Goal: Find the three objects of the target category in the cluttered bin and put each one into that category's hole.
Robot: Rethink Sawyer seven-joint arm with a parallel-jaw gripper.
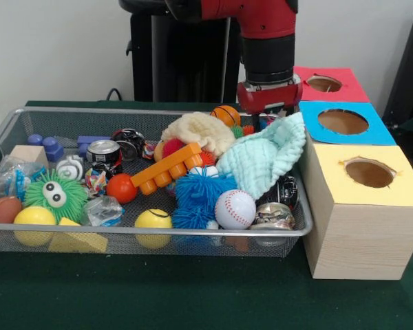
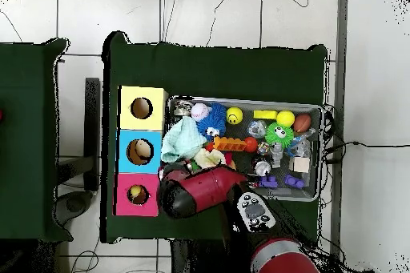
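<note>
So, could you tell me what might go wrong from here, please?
1. The hand is low behind the mint cloth, which drapes against the blue-topped box; a grasp there may snag the cloth instead.
2. The bin is crowded: lifting anything near the orange brick or cream cloth could drag its neighbours along.

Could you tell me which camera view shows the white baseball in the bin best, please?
The front view: the baseball sits unobstructed near the bin's front rim, red stitching visible. Overhead, it is only a small pale ball beside the blue spiky toy.
</note>
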